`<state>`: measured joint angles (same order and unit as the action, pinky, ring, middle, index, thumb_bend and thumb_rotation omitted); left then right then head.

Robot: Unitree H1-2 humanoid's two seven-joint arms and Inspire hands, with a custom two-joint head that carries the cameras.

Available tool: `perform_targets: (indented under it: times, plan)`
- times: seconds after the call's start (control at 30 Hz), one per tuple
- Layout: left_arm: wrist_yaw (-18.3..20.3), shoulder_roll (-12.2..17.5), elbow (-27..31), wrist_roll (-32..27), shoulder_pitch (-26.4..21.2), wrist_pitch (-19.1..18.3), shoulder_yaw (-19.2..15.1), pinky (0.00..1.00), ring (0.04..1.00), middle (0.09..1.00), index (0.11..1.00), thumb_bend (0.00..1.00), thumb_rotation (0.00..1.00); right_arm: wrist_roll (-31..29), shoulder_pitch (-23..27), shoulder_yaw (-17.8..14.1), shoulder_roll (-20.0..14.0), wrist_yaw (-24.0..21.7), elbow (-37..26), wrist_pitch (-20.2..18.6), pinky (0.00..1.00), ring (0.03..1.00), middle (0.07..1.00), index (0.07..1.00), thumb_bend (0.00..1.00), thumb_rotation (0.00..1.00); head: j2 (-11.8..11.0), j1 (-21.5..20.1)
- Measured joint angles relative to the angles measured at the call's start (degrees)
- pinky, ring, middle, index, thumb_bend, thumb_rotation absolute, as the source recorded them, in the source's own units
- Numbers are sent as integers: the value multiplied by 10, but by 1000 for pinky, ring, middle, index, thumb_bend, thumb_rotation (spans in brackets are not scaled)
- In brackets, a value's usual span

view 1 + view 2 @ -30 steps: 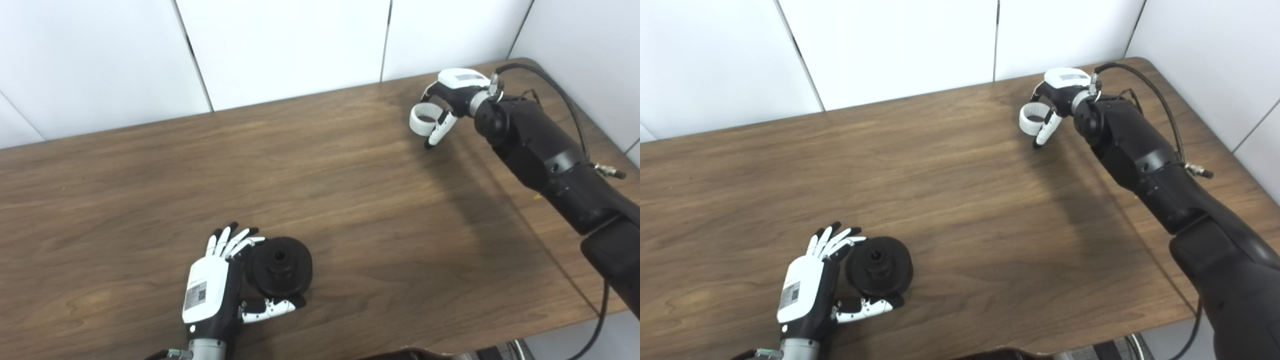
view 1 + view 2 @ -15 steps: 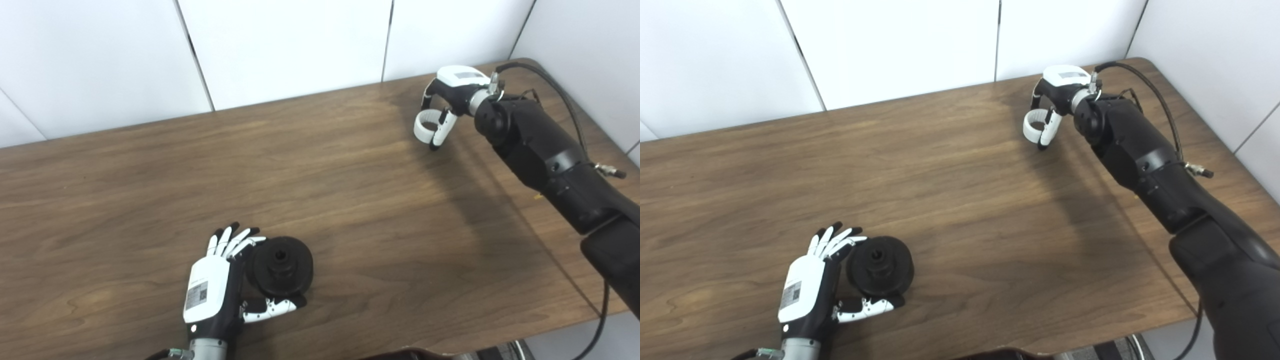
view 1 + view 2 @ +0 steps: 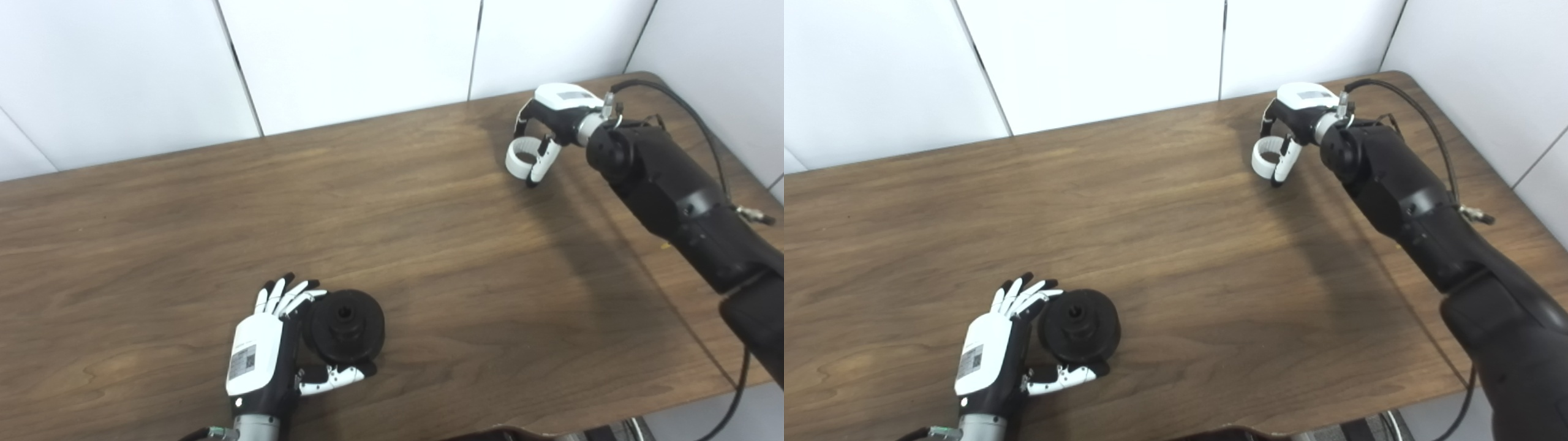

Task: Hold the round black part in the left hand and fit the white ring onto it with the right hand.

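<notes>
left robot hand (image 3: 260, 358) wrist cut off at bottom edge, white ring (image 3: 520, 158) partly behind fingers

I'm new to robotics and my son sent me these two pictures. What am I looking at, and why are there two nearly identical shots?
This is a humanoid robot working at a wooden table. The two pictures come from two cameras side by side on its head, like a pair of eyes, so they show one scene from slightly different spots. The left arm reaches in from the bottom edge, the right arm from the right edge. Near the front, the left hand cups a round black part that seems to rest on the table; its fingers curve around the part. At the far right corner, the right hand, on a long black arm, is closed on a white ring. The ring is meant to go onto the black part, but the two are still far apart.
</notes>
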<state>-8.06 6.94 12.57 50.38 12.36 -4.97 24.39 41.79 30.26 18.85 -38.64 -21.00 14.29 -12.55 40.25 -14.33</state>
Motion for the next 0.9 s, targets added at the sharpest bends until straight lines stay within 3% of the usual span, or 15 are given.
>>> perform_targets:
  times: [0.23,0.43,0.63,0.9]
  plan:
    - [-1,-3,1,3,-2,-15,9,1000,962,845,486,521,61,-1,-23,-5,-23,-62,-179,6,930,930,813,485,523,132,9,26]
    - [-1,-5,3,9,-7,-33,25,1000,964,847,485,521,59,-2,-46,-8,-22,-128,-320,4,927,925,807,485,523,133,25,63]
    - [0,-7,8,15,-11,-58,40,1000,963,846,485,522,56,-14,-70,-8,-11,-189,-413,-1,940,929,807,484,524,137,47,100]
    - [28,-9,28,38,-18,-103,60,1000,965,843,484,523,55,-26,-78,-3,23,-231,-477,8,913,913,796,482,526,139,65,126]
